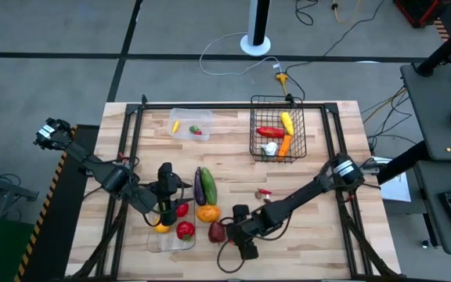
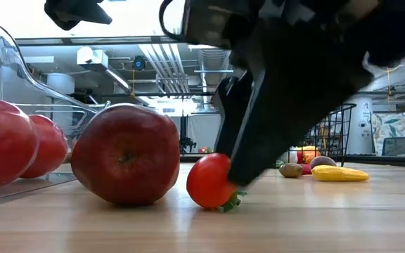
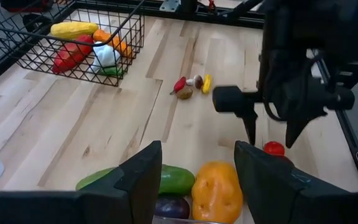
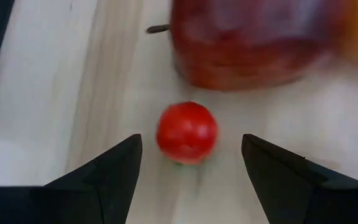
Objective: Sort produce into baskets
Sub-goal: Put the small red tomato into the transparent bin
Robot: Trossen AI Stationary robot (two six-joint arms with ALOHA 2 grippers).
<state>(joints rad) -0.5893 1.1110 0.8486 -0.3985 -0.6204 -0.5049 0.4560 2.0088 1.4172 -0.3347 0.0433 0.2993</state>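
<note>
Right gripper (image 4: pixel 191 171) jaws wide, straddling round glossy tomato (image 4: pixel 187 132); left gripper (image 3: pixel 194 174) jaws apart.

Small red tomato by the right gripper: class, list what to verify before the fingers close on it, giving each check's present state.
1. Right gripper open: ok.
2. Small red tomato centred between its fingers: ok.
3. Tomato resting on the table: ok.
4. Dark red apple apart from the tomato: ok.
5. Fingertips low enough to grip: ok.
6. Left gripper open, away over the tray of red peppers: ok.
</note>
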